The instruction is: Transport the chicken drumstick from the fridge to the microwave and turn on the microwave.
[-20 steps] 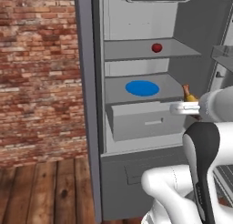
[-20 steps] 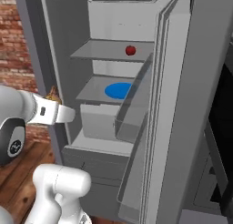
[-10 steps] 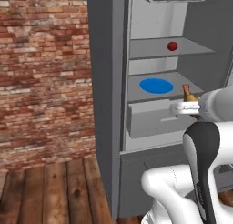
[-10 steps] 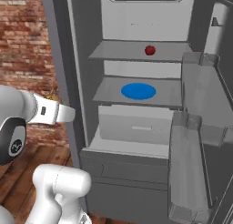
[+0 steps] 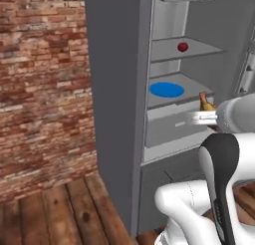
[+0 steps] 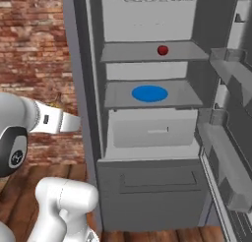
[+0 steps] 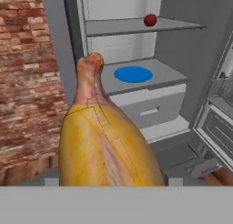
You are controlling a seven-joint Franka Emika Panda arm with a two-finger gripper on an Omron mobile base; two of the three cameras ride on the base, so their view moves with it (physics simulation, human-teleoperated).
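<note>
The chicken drumstick (image 7: 107, 148), golden with a reddish-brown tip, stands large right in front of the hand camera and hides the fingertips. In the left base view the drumstick (image 5: 205, 103) sticks up from my gripper (image 5: 203, 115), which is shut on it and held out in front of the fridge (image 5: 119, 89), level with its drawer. From the right base view the gripper (image 6: 69, 123) sits left of the open fridge (image 6: 147, 187), outside the cabinet. The microwave is out of view.
A blue plate (image 6: 149, 93) lies on the middle shelf and a small red fruit (image 6: 162, 50) on the shelf above. The drawer (image 6: 147, 130) sits below. The fridge door (image 6: 231, 137) with its bins stands open at right. A brick wall (image 5: 45, 89) lies left.
The whole scene has slid across both base views, so the base has moved relative to the fridge. The arm keeps its pose with the drumstick still in the gripper.
</note>
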